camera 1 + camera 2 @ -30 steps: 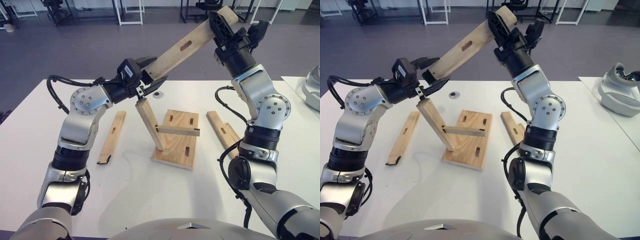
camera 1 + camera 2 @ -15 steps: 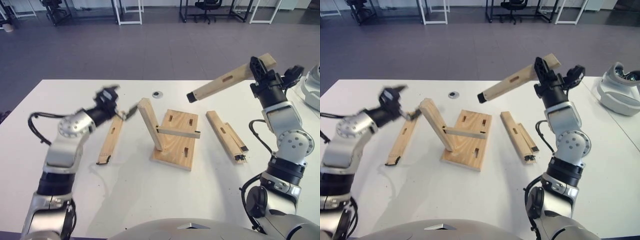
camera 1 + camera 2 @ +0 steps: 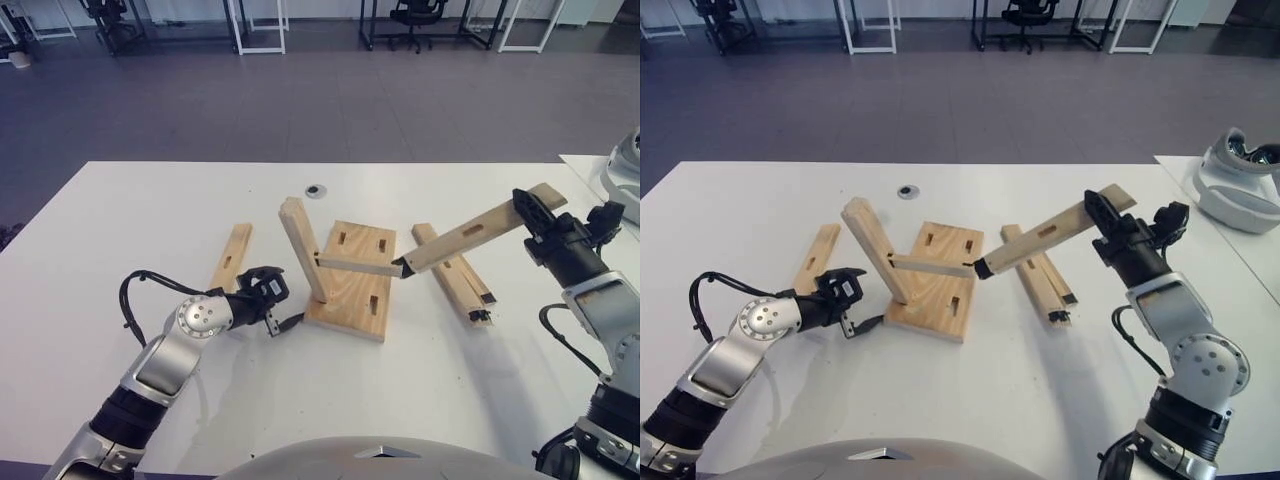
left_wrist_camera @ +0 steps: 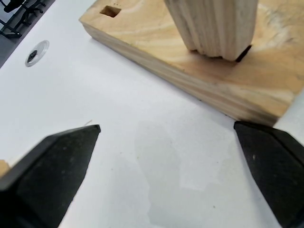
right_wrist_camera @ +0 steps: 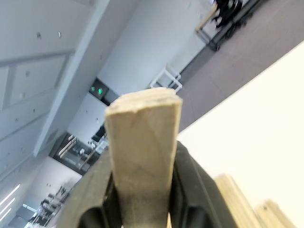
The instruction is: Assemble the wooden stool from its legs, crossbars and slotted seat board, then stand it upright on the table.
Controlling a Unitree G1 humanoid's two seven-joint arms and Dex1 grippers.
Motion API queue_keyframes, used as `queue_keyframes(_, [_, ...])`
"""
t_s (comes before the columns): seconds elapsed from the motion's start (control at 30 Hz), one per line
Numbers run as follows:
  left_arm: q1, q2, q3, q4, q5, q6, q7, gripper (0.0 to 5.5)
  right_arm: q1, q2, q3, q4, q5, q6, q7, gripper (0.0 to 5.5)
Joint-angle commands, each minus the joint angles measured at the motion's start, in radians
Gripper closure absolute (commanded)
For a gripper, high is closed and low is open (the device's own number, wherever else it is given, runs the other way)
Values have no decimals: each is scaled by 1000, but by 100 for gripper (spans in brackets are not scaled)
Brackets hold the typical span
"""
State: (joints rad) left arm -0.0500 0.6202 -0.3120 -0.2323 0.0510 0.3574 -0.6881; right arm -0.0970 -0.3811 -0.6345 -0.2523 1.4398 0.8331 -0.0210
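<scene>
The right gripper held a wooden leg seen end-on, its pale cut end facing the camera, with dark fingers pressed against both of its sides. Past the leg lay the white table, where two more wooden pieces rested side by side. Farther off stood a pale wall, a green sign and a white frame

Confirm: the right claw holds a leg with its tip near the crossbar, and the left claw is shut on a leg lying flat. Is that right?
Not the left claw: it is open and empty, beside the seat board, as the left wrist view shows. The rest holds.
</scene>
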Motion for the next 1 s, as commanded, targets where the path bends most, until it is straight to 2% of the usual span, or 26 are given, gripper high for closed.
queue_keyframes(0.03, [27, -39, -34, -38, 9, 27, 10, 28, 37, 6, 38, -49, 110, 22, -117, 449])
queue_keyframes(0.23, [27, -89, -63, -87, 15, 67, 25, 28, 78, -36, 126, -92, 143, 23, -262, 449])
queue_keyframes(0.4, [49, -85, -43, -116, 8, 80, 39, 28, 79, -134, 116, -111, 201, 22, -326, 449])
queue_keyframes(0.57, [52, -113, -54, -152, 1, 104, 54, 28, 109, -134, 176, -154, 136, 1, -352, 449])
queue_keyframes(0.77, [48, -159, -49, -201, -41, 145, 59, 28, 150, -156, 231, -293, -36, -56, -356, 449])
queue_keyframes(0.87, [51, -168, -48, -218, -47, 159, 66, 28, 149, -176, 240, -328, -126, -90, -316, 449])
queue_keyframes(1.0, [52, -186, -40, -241, -72, 179, 71, 28, 212, -138, 312, -388, -350, -201, -220, 449])
